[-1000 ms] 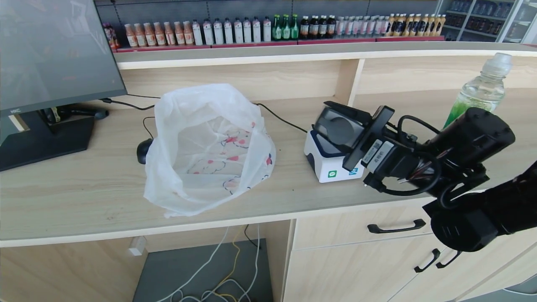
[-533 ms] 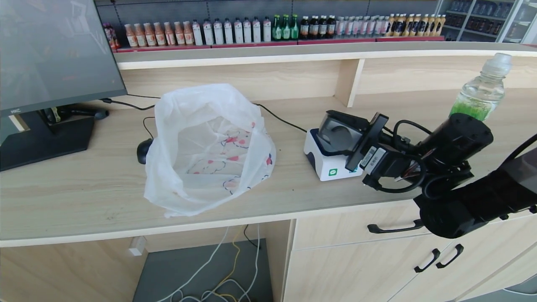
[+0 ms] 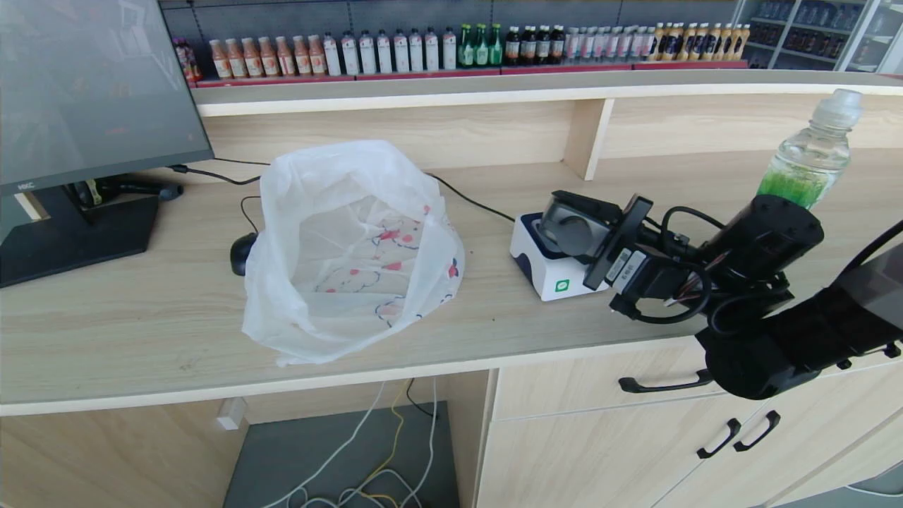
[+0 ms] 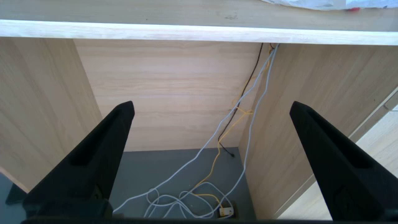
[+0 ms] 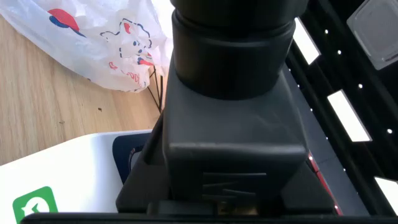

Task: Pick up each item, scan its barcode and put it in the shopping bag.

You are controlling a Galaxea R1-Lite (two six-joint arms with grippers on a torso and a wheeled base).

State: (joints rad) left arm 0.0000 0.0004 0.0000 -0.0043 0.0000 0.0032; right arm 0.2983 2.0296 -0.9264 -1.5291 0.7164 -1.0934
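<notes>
The left gripper (image 4: 211,112) hangs below the counter's (image 3: 141,317) near edge, spread wide apart; the right gripper (image 3: 608,243) sits at the scanner (image 3: 554,275), partly closed on a black object; the bottle (image 3: 808,159) stands upright far right; the shopping bag (image 3: 353,247) gapes left of the scanner.

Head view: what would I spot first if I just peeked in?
Probably the white shopping bag with cartoon prints, standing open in the middle of the wooden counter. Next, the black right arm above the small white scanner to the bag's right, with a green bottle behind it.
</notes>
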